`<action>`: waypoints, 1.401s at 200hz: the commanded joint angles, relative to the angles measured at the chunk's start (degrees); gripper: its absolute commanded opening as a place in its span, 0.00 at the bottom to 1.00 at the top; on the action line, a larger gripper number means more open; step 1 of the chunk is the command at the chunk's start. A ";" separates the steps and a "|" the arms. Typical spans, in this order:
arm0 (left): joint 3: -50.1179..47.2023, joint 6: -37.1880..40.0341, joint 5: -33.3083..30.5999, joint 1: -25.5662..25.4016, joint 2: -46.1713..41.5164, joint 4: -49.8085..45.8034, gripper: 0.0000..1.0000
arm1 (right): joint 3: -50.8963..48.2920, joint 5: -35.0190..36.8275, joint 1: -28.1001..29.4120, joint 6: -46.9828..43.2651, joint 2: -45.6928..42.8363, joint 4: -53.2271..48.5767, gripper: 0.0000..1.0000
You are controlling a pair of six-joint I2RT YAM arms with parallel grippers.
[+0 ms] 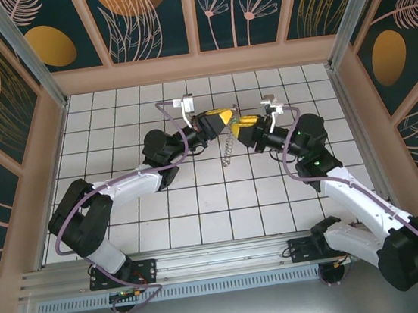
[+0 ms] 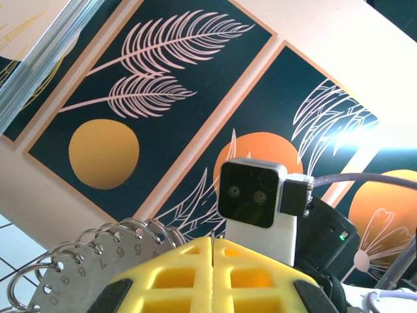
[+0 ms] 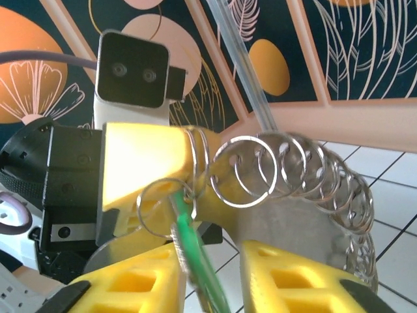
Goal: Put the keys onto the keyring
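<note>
Where the left pincer (image 2: 213, 244) clamps the keyring (image 1: 228, 153), a metal plate bears stamped digits.

— What are the loops of the keyring (image 3: 287, 171) made of?
— Bright, polished metal wire. Its numbered plate looks like duller, brushed metal.
— And the key (image 3: 195, 251)?
— Its green part looks like smooth, slightly glossy plastic.
— The fingers (image 3: 163, 261) of the right gripper (image 3: 210, 277)?
— Matt yellow plastic with a gridded surface, as on the left gripper (image 2: 213, 261). The table's tiles (image 1: 199, 203) are white and smooth with a faint sheen.
</note>
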 commanded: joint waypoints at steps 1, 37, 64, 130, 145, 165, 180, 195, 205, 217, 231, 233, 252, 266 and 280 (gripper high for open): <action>2.55 -2.27 0.65 -0.35 0.35 6.09 0.00 | 1.82 -2.08 0.64 -0.85 -0.37 2.62 0.16; 2.86 -3.81 0.21 -0.35 0.78 7.35 0.00 | 1.24 -1.71 1.27 -0.67 -0.79 2.70 0.00; 2.90 -4.69 0.06 -0.31 0.97 8.10 0.00 | 1.50 -1.53 1.94 -0.36 -0.33 3.31 0.00; 2.68 -6.17 -0.25 -0.36 1.58 9.46 0.00 | 3.14 -0.17 4.40 0.69 3.91 6.19 0.00; 2.46 -6.45 -0.50 -0.29 1.67 9.73 0.00 | 3.57 -0.08 4.82 0.70 4.91 6.22 0.00; 2.33 -6.96 -0.98 -0.33 1.80 10.17 0.00 | 3.63 0.36 5.04 0.69 5.18 5.94 0.00; 2.42 -7.67 -1.24 -0.36 2.10 10.86 0.00 | 3.57 0.88 5.04 0.77 5.01 5.71 0.00; 2.50 -8.34 -1.46 -0.31 2.52 11.49 0.00 | 3.52 1.20 5.04 1.19 4.99 6.25 0.00; 2.59 -8.73 -1.48 -0.32 2.76 11.72 0.00 | 3.65 1.27 5.13 1.52 5.19 6.74 0.00; 2.71 -9.24 -1.43 -0.30 3.23 12.12 0.00 | 4.00 1.20 5.13 2.07 5.52 7.63 0.00; 2.60 -10.00 -1.81 -0.29 3.73 12.73 0.00 | 4.89 0.69 5.26 2.75 6.01 8.58 0.00; 2.60 -10.14 -1.82 -0.34 3.79 12.80 0.00 | 4.99 0.67 5.29 2.72 6.06 8.77 0.00; 2.44 -11.00 -2.23 -0.34 4.07 13.75 0.00 | 6.13 0.45 5.89 3.13 6.81 9.82 0.00; 2.11 -11.51 -2.52 -0.36 4.13 14.25 0.00 | 6.68 0.58 6.16 3.28 7.36 10.50 0.00; 1.83 -11.94 -2.95 -0.30 4.11 14.56 0.00 | 7.04 0.41 6.18 3.58 8.03 11.07 0.00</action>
